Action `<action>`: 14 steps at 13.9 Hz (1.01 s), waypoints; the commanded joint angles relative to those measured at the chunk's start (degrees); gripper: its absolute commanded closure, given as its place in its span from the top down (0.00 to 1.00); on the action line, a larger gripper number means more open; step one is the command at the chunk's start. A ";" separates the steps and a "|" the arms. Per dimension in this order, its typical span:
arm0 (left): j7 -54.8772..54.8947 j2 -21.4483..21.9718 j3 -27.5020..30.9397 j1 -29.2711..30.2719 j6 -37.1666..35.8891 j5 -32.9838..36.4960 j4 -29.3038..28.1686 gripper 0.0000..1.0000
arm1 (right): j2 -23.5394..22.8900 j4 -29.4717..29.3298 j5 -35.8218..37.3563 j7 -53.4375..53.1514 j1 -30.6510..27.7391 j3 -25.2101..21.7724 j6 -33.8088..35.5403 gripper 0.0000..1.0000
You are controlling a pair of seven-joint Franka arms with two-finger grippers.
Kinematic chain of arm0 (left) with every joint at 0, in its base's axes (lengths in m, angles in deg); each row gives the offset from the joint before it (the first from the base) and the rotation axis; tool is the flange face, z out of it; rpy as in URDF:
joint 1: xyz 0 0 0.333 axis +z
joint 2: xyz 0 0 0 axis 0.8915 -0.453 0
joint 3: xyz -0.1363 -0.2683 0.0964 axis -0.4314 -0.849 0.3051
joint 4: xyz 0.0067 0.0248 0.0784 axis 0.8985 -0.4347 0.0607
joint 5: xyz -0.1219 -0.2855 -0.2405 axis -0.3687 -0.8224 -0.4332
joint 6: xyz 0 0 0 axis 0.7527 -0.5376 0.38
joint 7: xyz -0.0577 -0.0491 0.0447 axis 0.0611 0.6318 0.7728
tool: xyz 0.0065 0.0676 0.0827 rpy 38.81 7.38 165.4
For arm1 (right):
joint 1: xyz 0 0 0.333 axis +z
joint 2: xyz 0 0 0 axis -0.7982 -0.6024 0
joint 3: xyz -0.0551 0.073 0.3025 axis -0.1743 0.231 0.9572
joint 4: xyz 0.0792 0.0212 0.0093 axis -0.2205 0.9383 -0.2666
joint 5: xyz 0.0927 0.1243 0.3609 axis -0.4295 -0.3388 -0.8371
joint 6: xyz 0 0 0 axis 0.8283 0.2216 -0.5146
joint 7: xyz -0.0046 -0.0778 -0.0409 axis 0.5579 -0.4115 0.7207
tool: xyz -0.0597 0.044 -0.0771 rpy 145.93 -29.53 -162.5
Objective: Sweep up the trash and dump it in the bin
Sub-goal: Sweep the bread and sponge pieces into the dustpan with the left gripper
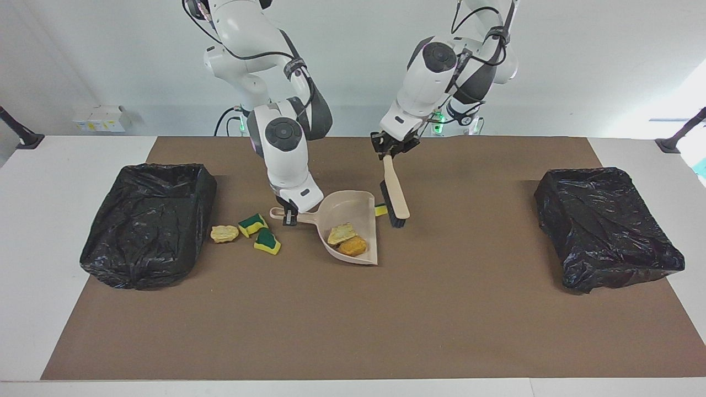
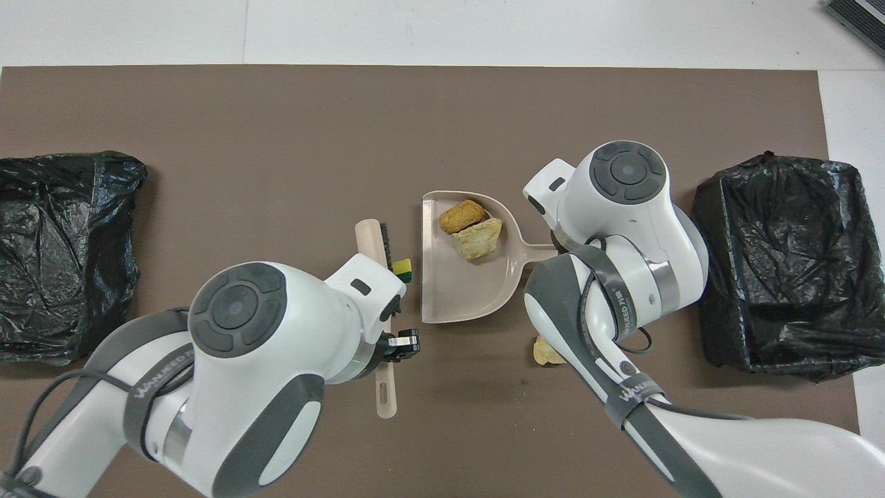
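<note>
- Right pincer [image 1: 290,216] grips the dustpan [image 1: 353,215] handle; a tan chunk [image 1: 341,233] and orange-brown lump [image 1: 353,246] lie inside.
- Left pincer [image 1: 392,148] clamps the brush [image 1: 395,196], raised beside the dustpan.
- Two sponge pieces [image 1: 259,232] near the right arm's bin [image 1: 149,220].

A white desk [image 1: 33,231] carries a brown mat [image 1: 353,320]. On the mat, at either end, lie two black-bagged bins [image 1: 149,220] [image 1: 606,226]. Near mid-mat: a beige dustpan [image 1: 353,212], a tan chunk [image 1: 224,234] and two yellow-and-green sponge pieces [image 1: 253,224] [image 1: 267,241] beside the bin at the right arm's end, another sponge piece [image 2: 402,269] beside the dustpan, and a tan scrap [image 2: 544,353] nearer the robots.
</note>
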 commanded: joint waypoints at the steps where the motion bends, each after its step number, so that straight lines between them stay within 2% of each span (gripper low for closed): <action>1: 0.53 1.20 -0.38 2.69 -1.98 0.00 -0.37 0.00 | 0.86 -0.19 0.82 1.59 -1.00 0.67 1.38 0.00; 3: 0.70 1.20 -0.38 4.11 -1.19 0.00 -1.06 0.00 | 1.38 0.77 0.56 0.90 -0.30 0.67 0.86 0.00; 5: 0.62 1.20 -0.47 5.25 4.23 0.00 -2.38 0.00 | 1.91 2.18 0.65 0.72 -0.04 0.67 -0.19 0.00; 9: 0.01 -5.11 -0.82 1.05 15.33 -0.79 -4.76 0.00 | 1.56 3.85 1.08 -0.24 1.63 0.58 -2.39 0.00; 11: -0.09 -4.78 -0.82 0.86 13.51 -0.79 -5.11 0.00 | 1.48 4.73 1.44 -0.69 1.72 0.67 -3.88 0.00; 14: -0.35 -4.34 -0.56 1.38 4.91 -0.53 -4.33 0.00 | 0.86 4.91 2.92 -3.32 3.48 0.67 -4.24 0.00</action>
